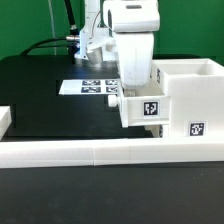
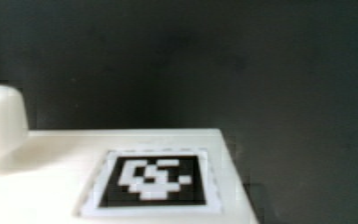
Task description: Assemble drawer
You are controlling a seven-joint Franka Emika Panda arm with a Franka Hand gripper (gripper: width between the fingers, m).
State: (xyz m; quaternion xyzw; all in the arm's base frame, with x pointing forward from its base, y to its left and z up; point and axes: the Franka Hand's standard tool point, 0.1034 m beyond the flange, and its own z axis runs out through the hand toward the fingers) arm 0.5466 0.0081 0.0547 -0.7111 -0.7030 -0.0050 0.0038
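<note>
At the exterior view's far left edge a small white piece (image 1: 4, 120) pokes into frame; it could be a tray, but too little shows to tell. Along the bottom runs the low white border rail (image 1: 90, 153). Upper left of centre, the marker board (image 1: 90, 88) lies flat on the black surface (image 1: 40, 85). At centre the gripper (image 1: 134, 78) reaches down onto a small tagged tray (image 1: 143, 108), which sits against the open left side of the box housing (image 1: 192, 95) filling the right of the frame. The jaws are hidden behind the tray, so I cannot tell their state. By my judgement this tray is partly slid in; only seating it remains.
</note>
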